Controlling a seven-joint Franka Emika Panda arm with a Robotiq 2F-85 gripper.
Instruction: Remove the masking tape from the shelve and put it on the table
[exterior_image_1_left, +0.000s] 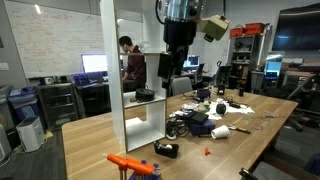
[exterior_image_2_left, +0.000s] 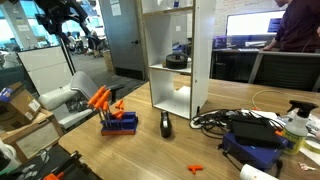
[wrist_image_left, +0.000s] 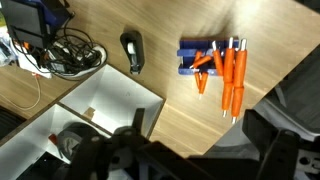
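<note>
The gripper hangs high over the table, at the height of the upper part of the shelve and not touching it. Its fingers are small and dark in the exterior views and only a blur at the bottom of the wrist view, but they are wide apart; nothing is seen between them.

The masking tape is lower than the gripper and off to its side. It sits on a middle board inside the shelve, seen also in an exterior view.

Far below the gripper, on the table, lie orange-handled tools in a blue holder. Beside them is a small black item, and further on a heap of cables.
</note>
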